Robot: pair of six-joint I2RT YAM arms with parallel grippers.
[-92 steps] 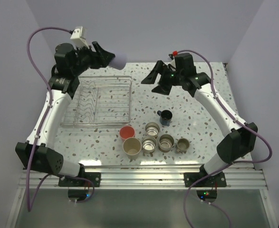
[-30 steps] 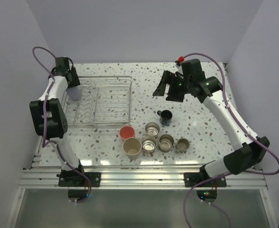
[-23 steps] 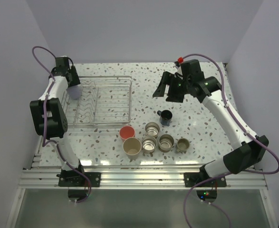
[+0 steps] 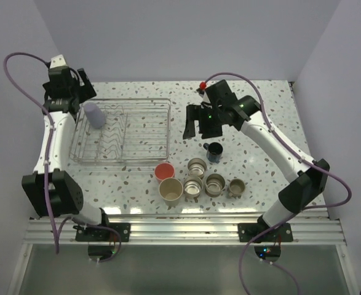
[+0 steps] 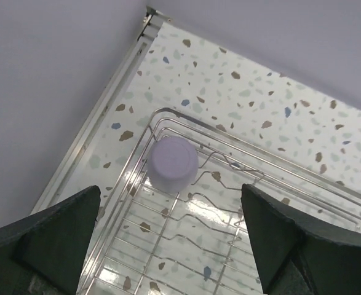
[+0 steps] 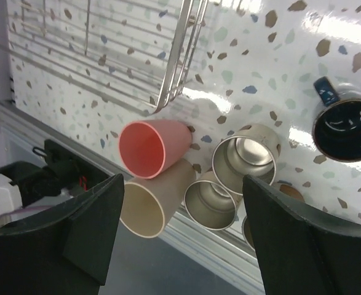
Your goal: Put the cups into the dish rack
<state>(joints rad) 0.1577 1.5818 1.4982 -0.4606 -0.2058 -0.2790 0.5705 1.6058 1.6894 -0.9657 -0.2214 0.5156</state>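
Lavender cup (image 5: 173, 163) inverted in dish rack (image 5: 303, 161); left pincer (image 5: 171, 246) wide open above, empty; right pincer (image 6: 186, 227) open, empty.

On my table (image 4: 263, 104), the dish rack (image 4: 144, 132) lies by the far-left corner, a tumbler (image 4: 94, 114) in its far-left corner, six cups (image 4: 193, 185) clustered off its near-right corner, a small mug (image 4: 214, 151) behind them.
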